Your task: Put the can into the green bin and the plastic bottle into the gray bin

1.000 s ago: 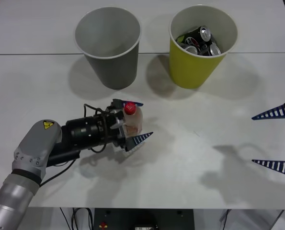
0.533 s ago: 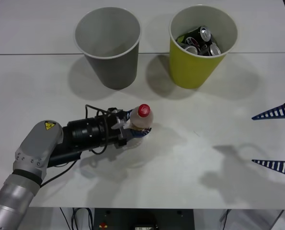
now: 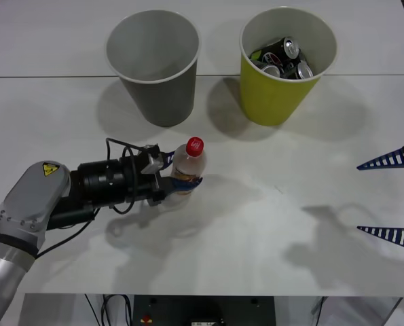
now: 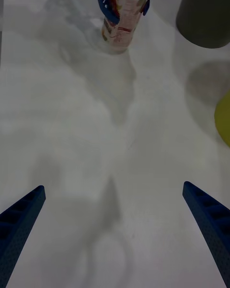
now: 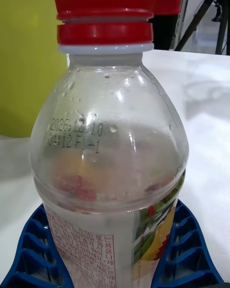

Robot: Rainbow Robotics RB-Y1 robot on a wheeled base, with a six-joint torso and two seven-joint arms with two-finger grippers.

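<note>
Two cup-shaped bins stand at the far side of the white worktop (image 3: 269, 224) in the front view: the gray bin (image 3: 154, 68) toward the robot's left and the green bin (image 3: 286, 68) toward its right, apart from each other, with several dark drink cans (image 3: 283, 58) lying inside the green one. Nearer the robot and a little in front of the gray bin, the left claw (image 3: 180, 178) reaches in sideways, its blue ribbed fingers closed around the lower body of the plastic bottle (image 3: 187, 163), which stands upright with its red cap on top. The right claw (image 3: 392, 197) sits at the robot's right edge of the worktop, well apart from the bottle and both bins, its two blue fingers spread wide with nothing between them. From the right wrist, the same two fingers (image 4: 21, 223) show wide apart over bare worktop, and farther off the plastic bottle (image 4: 122, 19) shows with the other arm's blue fingers clasped on it, the gray bin (image 4: 206, 12) and a sliver of the green bin (image 4: 224, 125) beyond. From the left wrist, the plastic bottle (image 5: 110, 173) sits close up, clamped between the blue ribbed fingers (image 5: 184, 249) at its labelled lower body, droplets inside its clear shoulder and a printed date code on it, with the green bin (image 5: 26, 57) behind it.
</note>
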